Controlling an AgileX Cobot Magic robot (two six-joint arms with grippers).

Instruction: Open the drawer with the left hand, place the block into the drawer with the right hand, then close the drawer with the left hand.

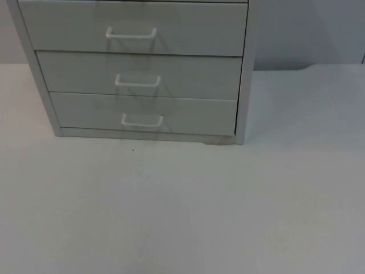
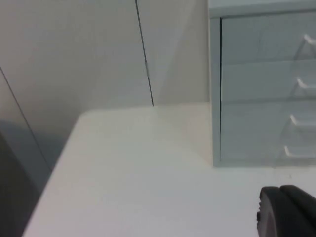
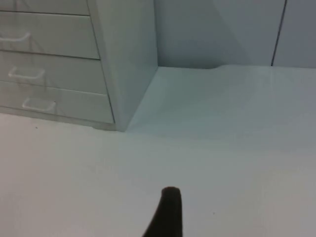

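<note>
A pale grey drawer cabinet (image 1: 140, 74) stands at the back of the white table (image 1: 182, 211). Its top drawer (image 1: 188, 28), middle drawer (image 1: 194, 74) and bottom drawer (image 1: 194, 114) are all pushed in flush. Each carries a white bar handle; the bottom handle (image 1: 142, 121) sits just above the table. The left gripper (image 2: 289, 212) hangs over the table, off the cabinet's (image 2: 261, 89) left side and well short of it. The right gripper (image 3: 168, 215) is above bare table in front of the cabinet's (image 3: 59, 64) right corner.
The grey partition wall (image 1: 308, 28) closes off the back. The table's left edge (image 2: 52, 173) drops away beside the left arm. Open table surface (image 3: 227, 108) lies to the right of the cabinet. A tiny dark speck (image 1: 133, 150) lies before the cabinet.
</note>
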